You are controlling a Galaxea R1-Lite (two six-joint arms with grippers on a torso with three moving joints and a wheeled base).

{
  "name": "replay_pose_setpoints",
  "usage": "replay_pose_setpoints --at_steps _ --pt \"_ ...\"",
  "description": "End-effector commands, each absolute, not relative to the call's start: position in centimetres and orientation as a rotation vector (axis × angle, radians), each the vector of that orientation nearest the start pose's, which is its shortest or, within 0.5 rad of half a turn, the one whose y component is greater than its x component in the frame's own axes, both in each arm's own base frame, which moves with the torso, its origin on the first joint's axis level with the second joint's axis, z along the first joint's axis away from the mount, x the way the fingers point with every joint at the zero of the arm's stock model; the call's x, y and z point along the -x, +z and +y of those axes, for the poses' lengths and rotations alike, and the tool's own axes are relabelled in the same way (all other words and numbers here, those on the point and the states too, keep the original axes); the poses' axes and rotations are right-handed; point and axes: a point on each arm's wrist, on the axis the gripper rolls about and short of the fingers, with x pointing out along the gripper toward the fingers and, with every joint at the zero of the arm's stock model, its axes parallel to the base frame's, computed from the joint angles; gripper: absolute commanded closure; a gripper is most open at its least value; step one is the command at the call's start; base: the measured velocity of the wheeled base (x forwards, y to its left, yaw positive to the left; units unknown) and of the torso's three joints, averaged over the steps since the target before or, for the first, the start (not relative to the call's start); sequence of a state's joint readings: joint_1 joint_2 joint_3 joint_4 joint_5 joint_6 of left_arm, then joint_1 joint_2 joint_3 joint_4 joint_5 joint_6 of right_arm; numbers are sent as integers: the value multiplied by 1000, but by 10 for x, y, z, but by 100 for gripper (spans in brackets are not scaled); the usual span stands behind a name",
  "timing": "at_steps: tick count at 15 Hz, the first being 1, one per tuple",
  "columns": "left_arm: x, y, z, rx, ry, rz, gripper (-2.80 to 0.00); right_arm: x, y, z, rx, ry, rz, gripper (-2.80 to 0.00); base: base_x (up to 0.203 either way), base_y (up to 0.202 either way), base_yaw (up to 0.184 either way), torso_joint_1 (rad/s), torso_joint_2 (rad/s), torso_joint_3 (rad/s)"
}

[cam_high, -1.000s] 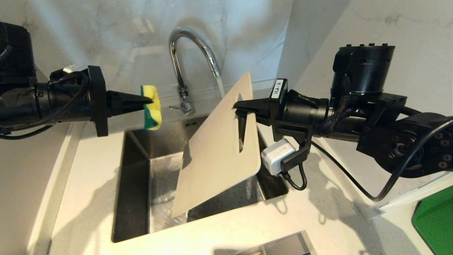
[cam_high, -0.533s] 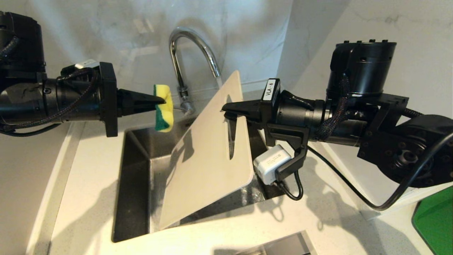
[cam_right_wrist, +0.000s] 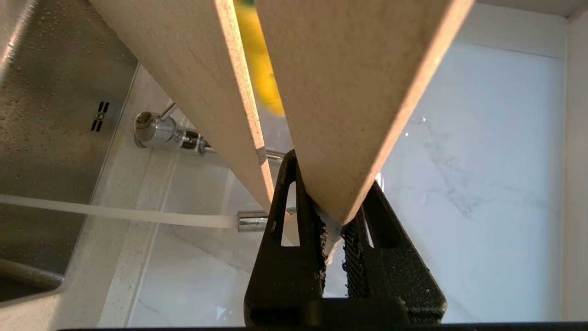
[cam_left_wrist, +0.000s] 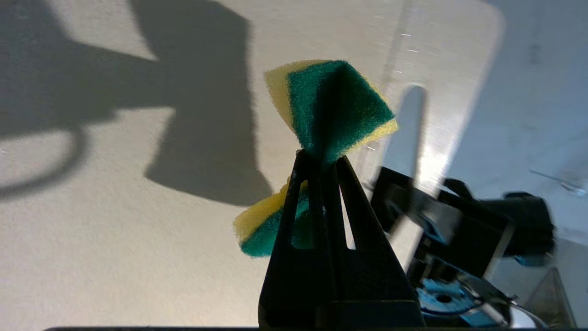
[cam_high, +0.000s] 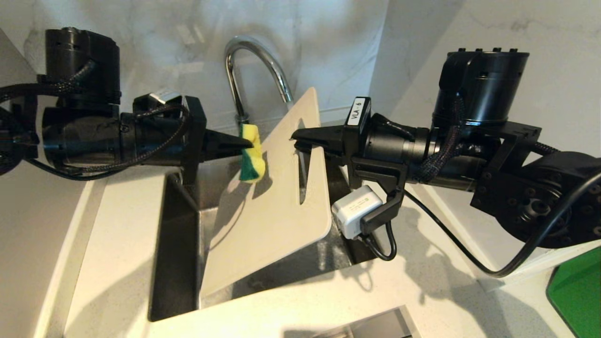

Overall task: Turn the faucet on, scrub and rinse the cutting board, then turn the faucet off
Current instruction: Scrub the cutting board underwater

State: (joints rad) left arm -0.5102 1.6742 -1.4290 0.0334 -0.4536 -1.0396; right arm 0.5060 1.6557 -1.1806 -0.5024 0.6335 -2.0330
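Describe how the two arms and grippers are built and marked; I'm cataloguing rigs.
Both arms are matte black with round joint housings and braided black cables. Left gripper and right gripper have tapered black fingers with triangular cutouts. The right wrist bears a white label and a small white camera box.

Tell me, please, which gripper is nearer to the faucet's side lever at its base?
Left. The left gripper, shut on the sponge, sits just in front of the lever; the right gripper clamps the cutting board farther to the right.
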Motion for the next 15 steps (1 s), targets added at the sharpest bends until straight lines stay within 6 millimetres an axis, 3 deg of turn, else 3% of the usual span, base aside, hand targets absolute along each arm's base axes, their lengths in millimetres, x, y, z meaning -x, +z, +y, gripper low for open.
replay_pose_setpoints --at_steps 1,8,15 --pt "-284 287 -172 930 -694 803 0 -266 289 163 1784 672 -1169 0 0 0 0 0 0 0" --pt "-296 268 -168 847 -616 809 0 -264 290 162 1785 668 -1170 0 0 0 0 0 0 0" --pt "-302 233 -163 804 -545 881 0 -262 292 160 1783 661 -1173 0 0 0 0 0 0 0"
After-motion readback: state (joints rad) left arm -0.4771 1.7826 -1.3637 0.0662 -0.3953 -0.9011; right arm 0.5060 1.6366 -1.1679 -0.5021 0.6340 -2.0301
